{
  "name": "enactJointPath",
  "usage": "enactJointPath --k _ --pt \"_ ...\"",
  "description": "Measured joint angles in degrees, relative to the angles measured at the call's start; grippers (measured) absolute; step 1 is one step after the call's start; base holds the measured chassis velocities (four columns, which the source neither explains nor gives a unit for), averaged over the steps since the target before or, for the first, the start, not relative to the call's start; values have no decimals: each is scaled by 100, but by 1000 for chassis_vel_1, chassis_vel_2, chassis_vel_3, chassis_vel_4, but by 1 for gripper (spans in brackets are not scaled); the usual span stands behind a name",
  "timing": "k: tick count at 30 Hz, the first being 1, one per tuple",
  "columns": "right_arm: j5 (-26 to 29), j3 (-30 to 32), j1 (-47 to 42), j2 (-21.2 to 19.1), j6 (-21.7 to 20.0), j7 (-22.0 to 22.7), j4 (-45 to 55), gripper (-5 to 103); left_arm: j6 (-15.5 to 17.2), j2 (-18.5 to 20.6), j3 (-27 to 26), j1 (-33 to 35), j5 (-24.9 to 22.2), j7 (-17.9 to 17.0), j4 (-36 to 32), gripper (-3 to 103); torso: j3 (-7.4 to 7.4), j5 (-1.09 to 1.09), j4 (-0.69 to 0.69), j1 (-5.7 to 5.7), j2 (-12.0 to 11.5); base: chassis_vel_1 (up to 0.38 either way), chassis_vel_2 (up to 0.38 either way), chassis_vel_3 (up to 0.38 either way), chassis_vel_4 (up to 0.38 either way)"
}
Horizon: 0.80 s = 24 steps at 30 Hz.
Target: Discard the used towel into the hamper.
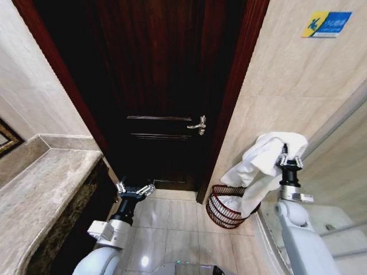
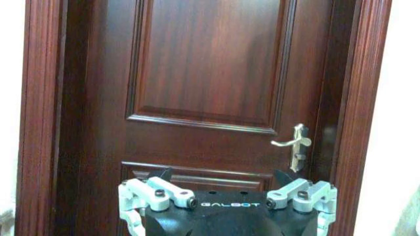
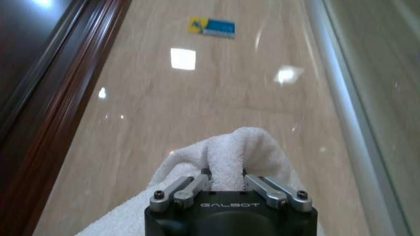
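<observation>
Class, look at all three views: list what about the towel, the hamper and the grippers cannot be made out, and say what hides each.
- Head view: the hamper's inside and far rim, hidden by the hanging towel.
- Head view: whether the towel's lower end touches the hamper or anything inside.
- Right wrist view: the right gripper's fingertips, buried in towel folds.
- Left wrist view: the left gripper's body, cut off by the picture's edge.

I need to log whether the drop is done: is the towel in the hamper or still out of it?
Mostly out. The right gripper is shut on the towel, held up near the wall; its lower end hangs down into the hamper.
</observation>
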Motion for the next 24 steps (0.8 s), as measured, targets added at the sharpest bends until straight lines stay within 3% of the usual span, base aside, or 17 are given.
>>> enactJointPath --k 24 --pt "-39 -282 116 277 615 -350 -1707 13 0 0 0 0 0 0 0 100 0 1 0 0 0 0 0 0 0"
